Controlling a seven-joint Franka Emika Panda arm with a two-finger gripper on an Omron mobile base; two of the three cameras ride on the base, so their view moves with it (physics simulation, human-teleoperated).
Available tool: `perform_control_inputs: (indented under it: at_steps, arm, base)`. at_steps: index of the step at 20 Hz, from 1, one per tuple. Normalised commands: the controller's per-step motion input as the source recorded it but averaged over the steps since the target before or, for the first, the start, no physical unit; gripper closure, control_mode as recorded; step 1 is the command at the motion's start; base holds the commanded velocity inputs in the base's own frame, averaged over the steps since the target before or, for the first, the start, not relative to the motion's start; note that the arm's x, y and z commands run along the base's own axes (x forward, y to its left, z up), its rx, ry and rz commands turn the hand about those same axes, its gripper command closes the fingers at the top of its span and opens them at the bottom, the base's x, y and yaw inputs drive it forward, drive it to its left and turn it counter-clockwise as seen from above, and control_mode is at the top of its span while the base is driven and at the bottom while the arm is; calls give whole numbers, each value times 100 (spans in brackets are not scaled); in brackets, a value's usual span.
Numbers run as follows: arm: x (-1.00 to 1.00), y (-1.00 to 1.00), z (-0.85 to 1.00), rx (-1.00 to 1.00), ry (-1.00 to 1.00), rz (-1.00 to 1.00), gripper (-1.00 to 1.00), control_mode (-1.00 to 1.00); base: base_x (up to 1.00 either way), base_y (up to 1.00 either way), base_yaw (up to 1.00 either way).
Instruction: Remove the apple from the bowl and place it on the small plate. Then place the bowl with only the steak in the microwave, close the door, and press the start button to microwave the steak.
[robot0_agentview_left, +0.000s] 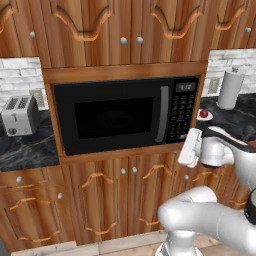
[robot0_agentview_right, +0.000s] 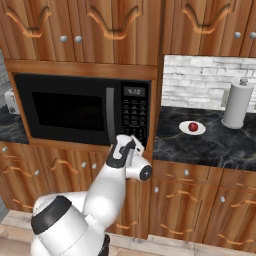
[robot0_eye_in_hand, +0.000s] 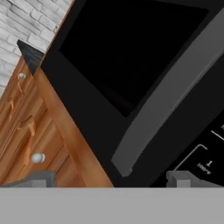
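the gripper (robot0_eye_in_hand: 111, 179) sits at the bottom of the hand view with its two fingertips wide apart and nothing between them, so it's released, parked just below the microwave (robot0_agentview_left: 127, 114) door handle (robot0_eye_in_hand: 170, 98) and beside the keypad (robot0_agentview_right: 135, 116). what's left looks like the start button, and that's a stiff plastic pad: a light straight poke with one fingertip should do, no grabbing needed. the door looks closed in both base views. the apple (robot0_agentview_right: 193, 126) is already on the small plate (robot0_agentview_right: 184, 129) on the counter (robot0_agentview_right: 215, 140), right of centre in the right base view. the bowl and steak are probably inside, but the dark glass hides them. the keypad is cut off at the hand view's right edge and the labels are too small to read.
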Motion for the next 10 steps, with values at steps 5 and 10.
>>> perform_control_inputs:
  at_steps: [5,10]
  arm:
    - [37,0,-35,4,2,0,-100,-100]
    - [39,0,-32,3,2,0,-100,-100]
  base:
    - [0,0,0]
    - [0,0,0]
